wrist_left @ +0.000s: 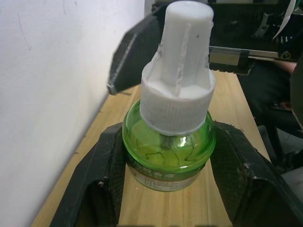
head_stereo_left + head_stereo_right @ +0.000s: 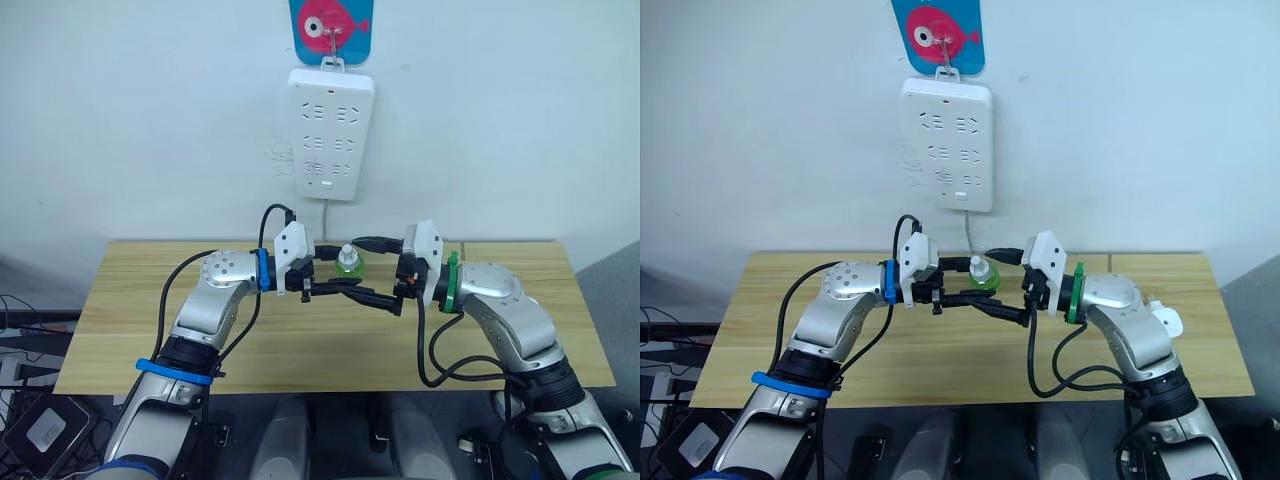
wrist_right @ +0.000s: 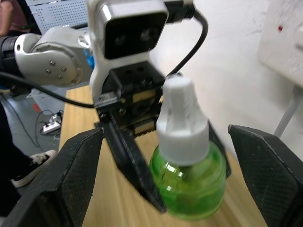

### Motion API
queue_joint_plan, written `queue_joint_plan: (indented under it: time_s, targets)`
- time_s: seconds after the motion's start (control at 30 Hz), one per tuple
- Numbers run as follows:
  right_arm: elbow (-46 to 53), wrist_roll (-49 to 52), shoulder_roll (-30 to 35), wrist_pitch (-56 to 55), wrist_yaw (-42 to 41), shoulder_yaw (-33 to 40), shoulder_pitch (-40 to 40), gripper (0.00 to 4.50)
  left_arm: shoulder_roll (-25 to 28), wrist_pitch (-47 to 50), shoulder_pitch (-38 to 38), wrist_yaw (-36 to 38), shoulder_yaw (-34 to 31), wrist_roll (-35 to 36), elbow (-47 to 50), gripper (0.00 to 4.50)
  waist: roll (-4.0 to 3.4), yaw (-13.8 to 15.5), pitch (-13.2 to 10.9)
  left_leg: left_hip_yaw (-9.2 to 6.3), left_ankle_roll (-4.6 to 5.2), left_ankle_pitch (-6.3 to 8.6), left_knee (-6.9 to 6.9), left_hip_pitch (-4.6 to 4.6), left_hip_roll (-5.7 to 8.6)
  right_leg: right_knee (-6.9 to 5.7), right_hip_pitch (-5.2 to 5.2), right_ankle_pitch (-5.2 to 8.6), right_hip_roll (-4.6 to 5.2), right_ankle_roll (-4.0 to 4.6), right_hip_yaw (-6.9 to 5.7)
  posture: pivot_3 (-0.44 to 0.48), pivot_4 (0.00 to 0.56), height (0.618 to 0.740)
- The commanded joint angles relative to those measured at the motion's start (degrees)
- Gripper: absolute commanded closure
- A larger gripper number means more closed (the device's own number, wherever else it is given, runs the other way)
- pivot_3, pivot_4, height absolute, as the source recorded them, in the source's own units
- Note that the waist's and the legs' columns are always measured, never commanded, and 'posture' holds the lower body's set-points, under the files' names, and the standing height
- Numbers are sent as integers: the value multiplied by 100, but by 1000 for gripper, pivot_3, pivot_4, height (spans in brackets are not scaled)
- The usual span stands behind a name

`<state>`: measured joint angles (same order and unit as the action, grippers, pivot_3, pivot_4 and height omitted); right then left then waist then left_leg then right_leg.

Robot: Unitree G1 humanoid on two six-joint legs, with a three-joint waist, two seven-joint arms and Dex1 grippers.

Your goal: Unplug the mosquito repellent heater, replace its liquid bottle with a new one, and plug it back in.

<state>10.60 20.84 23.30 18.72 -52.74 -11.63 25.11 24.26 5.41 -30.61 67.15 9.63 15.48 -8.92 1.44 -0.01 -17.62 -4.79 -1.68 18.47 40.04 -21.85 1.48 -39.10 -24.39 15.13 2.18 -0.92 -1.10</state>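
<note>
Gripping the new bottle [image 1: 166, 142] by its green body, the left gripper [image 2: 322, 288] leaves the cap exposed — the right gripper [image 3: 161, 184] straddles it, released, presumably to unscrew.

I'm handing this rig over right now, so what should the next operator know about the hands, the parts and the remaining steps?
Left gripper: shut on the capped green bottle, held upright above the table.
Right gripper: open, fingers on either side of the bottle's white cap, not touching.
Power strip on the wall: nothing plugged in.
A small white object lies by the right arm, possibly the heater; I cannot tell.
Done: heater apparently unplugged.
Left: uncap the bottle, fit it, plug in.
</note>
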Motion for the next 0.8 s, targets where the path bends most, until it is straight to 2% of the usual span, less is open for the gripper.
queue_joint_plan:
  time_s: [0.03, 0.3, 0.57, 0.7, 0.8]
  targets:
    - [102, 40, -71, -135, -4, 50, 64, 696, -13, -69, -14, 49, -25, 110, 211, 2266, 0, 0, 0, -1, 0, 0, 0, 0, 0, 0, 0, 0, 0, 0, -1, 79, 251, 740]
    - [62, -109, -41, -292, -90, -57, 18, 3437, -11, -60, 19, 45, -32, 104, 230, 2266, 0, 1, 0, 0, 0, 0, 0, 0, 0, -1, 0, -1, 0, 0, -1, 79, 253, 740]
    - [149, -33, -20, -310, -228, -55, 70, 3464, -17, -23, 66, 89, 3, 126, 307, 2266, 0, 0, 0, -1, 0, 0, 0, 1, 0, -1, 0, -1, 0, 0, -2, 79, 255, 740]
    - [-87, 215, 132, -426, -1250, -296, 476, 3464, 14, 22, 214, 444, 221, 207, 577, 2266, 0, -8, 0, 1, 0, 0, 0, 0, 0, 1, 0, -1, 0, 0, 0, 74, 258, 740]
    - [-624, 339, 106, -641, -2292, -537, 914, 3464, 83, -21, 279, 840, 405, 272, 748, 2266, 0, -10, 1, 5, 0, 0, 2, 5, -2, 1, 2, -1, 0, 0, -1, 94, 254, 740]
